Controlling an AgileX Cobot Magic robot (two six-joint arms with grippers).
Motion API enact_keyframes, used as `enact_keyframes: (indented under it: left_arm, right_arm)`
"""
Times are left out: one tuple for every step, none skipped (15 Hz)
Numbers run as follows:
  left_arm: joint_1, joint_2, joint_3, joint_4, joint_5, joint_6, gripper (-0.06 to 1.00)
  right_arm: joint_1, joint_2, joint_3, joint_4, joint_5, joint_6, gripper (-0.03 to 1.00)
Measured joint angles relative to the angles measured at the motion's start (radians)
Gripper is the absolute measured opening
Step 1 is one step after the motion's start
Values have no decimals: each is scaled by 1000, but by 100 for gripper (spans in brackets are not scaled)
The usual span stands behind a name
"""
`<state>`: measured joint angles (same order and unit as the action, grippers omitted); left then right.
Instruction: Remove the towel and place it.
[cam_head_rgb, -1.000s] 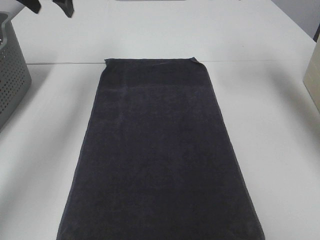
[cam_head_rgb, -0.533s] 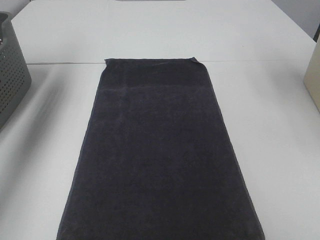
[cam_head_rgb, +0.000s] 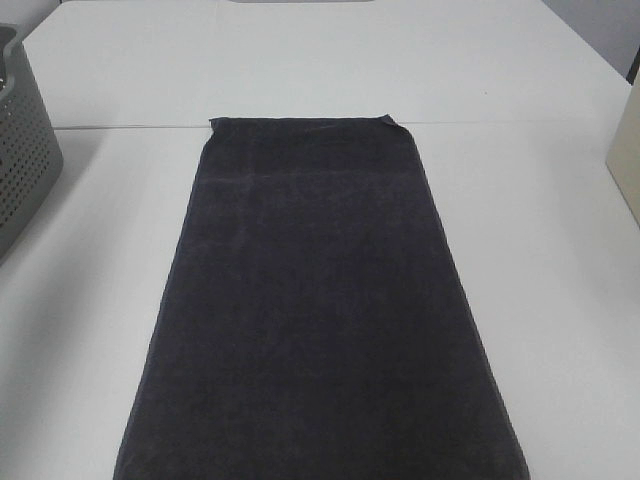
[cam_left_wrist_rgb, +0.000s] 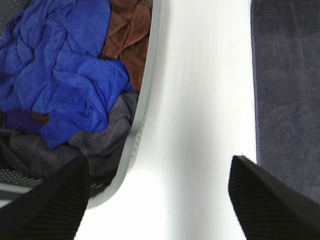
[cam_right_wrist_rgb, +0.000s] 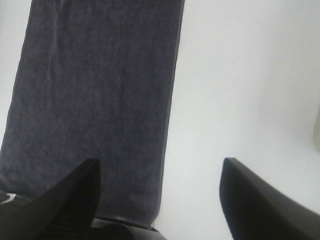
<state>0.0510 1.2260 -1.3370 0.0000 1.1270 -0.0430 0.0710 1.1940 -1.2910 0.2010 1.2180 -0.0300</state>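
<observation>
Exterior high, towel (cam_head_rgb: 318, 310) flat on table (cam_head_rgb: 540, 250), both jaws apart, above, touching nothing

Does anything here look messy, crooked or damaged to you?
Nothing stands out. The dark towel lies flat and smooth on the white table, edges fairly straight. The only untidy spot is the grey basket, where blue, brown and grey cloths are bundled in a crumpled heap.
</observation>
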Motion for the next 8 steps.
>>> enact_keyframes:
  left_arm:
    - [0,-127,125,0,-3,-13,73]
    - [0,-171,163,0,-3,-17,73]
    - [0,-264,227,0,-2,-21,73]
    - [0,-354,286,7,-2,-23,73]
    - [0,-449,345,22,-2,-25,73]
    - [0,-554,398,47,-1,-27,73]
    - [0,-657,441,72,-1,-28,73]
    - [0,-739,479,85,0,-29,73]
  right_arm:
    - [0,-103,90,0,0,0,66]
    - [0,-195,164,-3,0,0,66]
    - [0,-295,232,-12,0,0,66]
    - [0,-381,299,-24,0,-7,66]
    - [0,-462,348,-35,1,-10,66]
    - [0,-545,391,-47,1,-10,66]
    - [0,-619,421,-58,2,-3,66]
    - [0,-679,444,-71,2,1,69]
